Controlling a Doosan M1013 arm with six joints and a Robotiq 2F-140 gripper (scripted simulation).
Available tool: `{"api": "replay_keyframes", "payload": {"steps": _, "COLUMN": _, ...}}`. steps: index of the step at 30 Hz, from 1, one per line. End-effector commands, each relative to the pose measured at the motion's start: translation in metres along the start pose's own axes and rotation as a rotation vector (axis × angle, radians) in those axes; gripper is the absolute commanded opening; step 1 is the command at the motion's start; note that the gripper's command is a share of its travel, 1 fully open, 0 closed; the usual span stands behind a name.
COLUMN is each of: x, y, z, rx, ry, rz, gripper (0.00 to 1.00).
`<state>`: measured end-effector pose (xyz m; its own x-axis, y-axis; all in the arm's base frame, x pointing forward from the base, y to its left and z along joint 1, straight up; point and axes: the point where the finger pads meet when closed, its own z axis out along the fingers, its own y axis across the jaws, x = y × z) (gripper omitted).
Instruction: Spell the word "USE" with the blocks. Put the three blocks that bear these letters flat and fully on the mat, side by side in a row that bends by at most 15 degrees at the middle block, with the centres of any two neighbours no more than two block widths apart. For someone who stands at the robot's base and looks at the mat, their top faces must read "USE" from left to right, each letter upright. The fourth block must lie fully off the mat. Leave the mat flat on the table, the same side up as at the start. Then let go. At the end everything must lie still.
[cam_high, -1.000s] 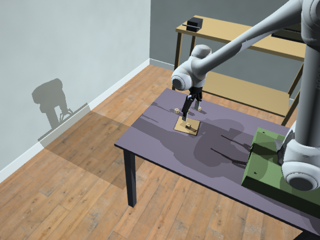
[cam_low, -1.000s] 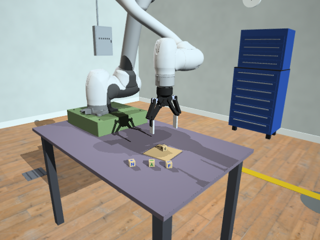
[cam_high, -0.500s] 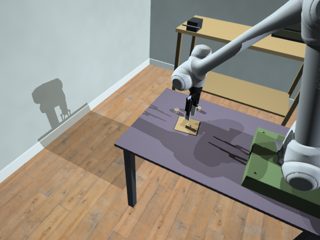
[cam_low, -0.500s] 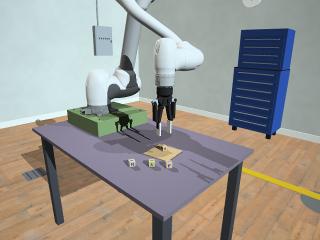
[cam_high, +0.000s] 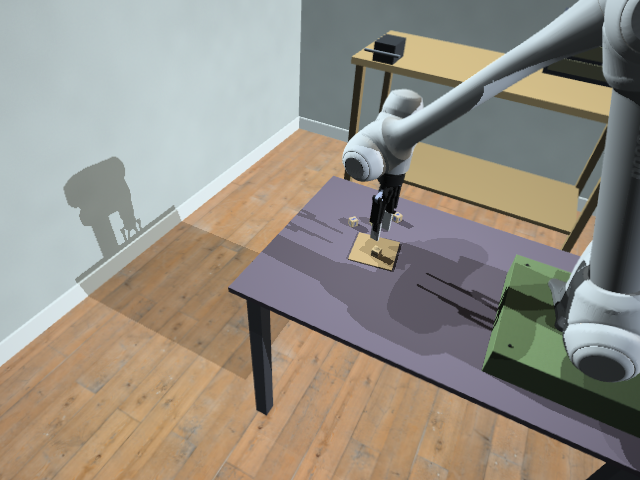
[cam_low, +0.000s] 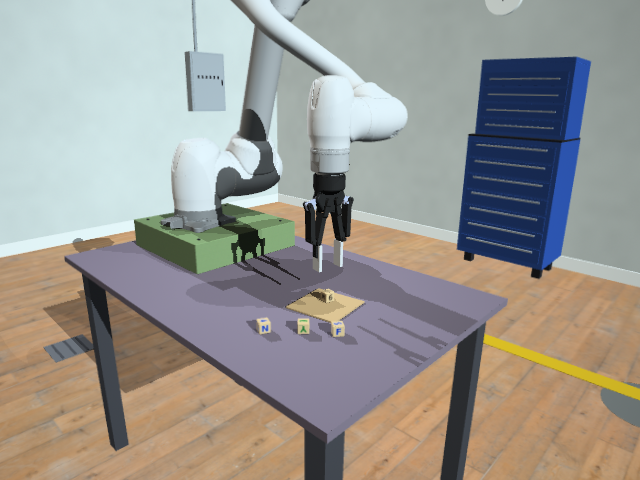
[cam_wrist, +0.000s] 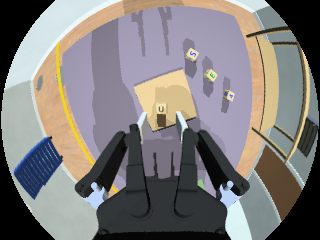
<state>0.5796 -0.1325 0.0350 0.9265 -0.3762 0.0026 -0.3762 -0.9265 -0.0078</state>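
Note:
The tan mat (cam_high: 360, 254) (cam_low: 343, 304) (cam_wrist: 152, 90) lies flat on the table. The U block (cam_high: 376, 252) (cam_low: 327, 296) (cam_wrist: 161, 108) sits on the mat's base-side half, U up and upright in the wrist view. Off the mat, on its right side as seen from the base, stand the S block (cam_high: 353, 221) (cam_low: 337, 328) (cam_wrist: 191, 54), the E block (cam_low: 303, 326) (cam_wrist: 210, 75), hidden behind a finger in the top view, and a fourth block (cam_high: 398, 217) (cam_low: 263, 326) (cam_wrist: 229, 95) with an unclear blue top letter. My gripper (cam_high: 381, 233) (cam_low: 328, 268) (cam_wrist: 161, 118) is partly open, empty, above the mat.
The purple table (cam_high: 289, 279) (cam_low: 310, 382) bears the green pedestal (cam_high: 516, 320) (cam_low: 168, 249) under the arm's base. The arm's shadow falls across the table and part of the mat. A wooden bench (cam_high: 439, 62) and a blue cabinet (cam_low: 516, 180) stand off the table.

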Motion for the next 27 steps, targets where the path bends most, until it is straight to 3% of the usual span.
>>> {"api": "replay_keyframes", "payload": {"steps": 1, "x": 0.000, "y": 0.000, "z": 0.000, "rx": 0.000, "ry": 0.000, "rz": 0.000, "gripper": 0.37}}
{"api": "replay_keyframes", "payload": {"steps": 27, "x": 0.000, "y": 0.000, "z": 0.016, "rx": 0.000, "ry": 0.000, "rz": 0.000, "gripper": 0.37}}
